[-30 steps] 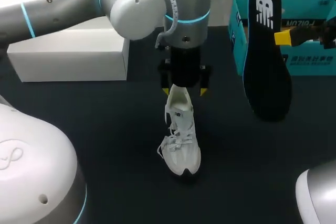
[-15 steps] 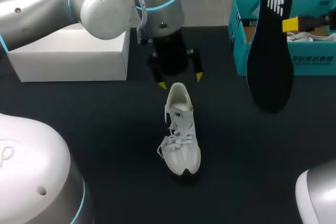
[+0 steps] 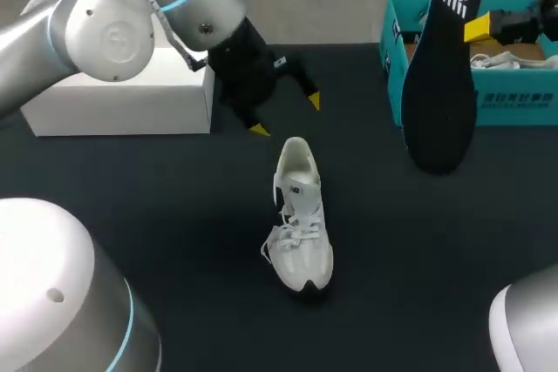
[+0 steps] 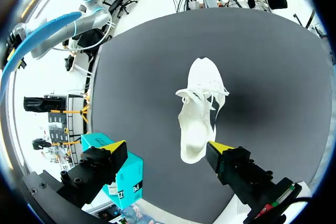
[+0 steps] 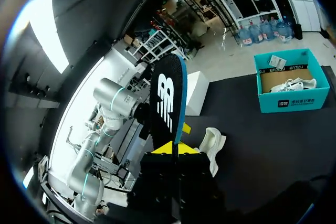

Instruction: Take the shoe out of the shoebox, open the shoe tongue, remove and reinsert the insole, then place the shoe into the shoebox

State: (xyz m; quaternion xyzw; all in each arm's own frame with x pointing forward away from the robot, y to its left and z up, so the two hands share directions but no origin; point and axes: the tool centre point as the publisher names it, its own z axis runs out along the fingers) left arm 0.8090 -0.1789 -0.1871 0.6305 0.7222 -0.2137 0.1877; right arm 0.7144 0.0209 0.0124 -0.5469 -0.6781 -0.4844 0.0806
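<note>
A white shoe (image 3: 301, 215) stands on the dark table (image 3: 174, 241), toe toward the near edge, heel opening upward. My left gripper (image 3: 286, 115) hangs open just behind and left of the heel, not touching it. In the left wrist view the shoe (image 4: 199, 108) lies ahead of the open gripper (image 4: 167, 149). My right gripper (image 3: 484, 28) is shut on the dark insole (image 3: 440, 84), held upright in front of the teal shoebox (image 3: 523, 98). From the right wrist, the insole (image 5: 168, 103) rises out of the shut gripper (image 5: 173, 148), with the shoe (image 5: 212, 142) beyond.
A white box (image 3: 122, 98) sits at the back left, close to my left arm. The teal shoebox (image 5: 291, 100) at the back right holds a second white shoe (image 3: 501, 60). The white box (image 5: 195, 93) also shows past the insole.
My left gripper has drawn back from the shoe's heel, swinging left and tilting, still open. The right gripper with the insole shifted slightly.
</note>
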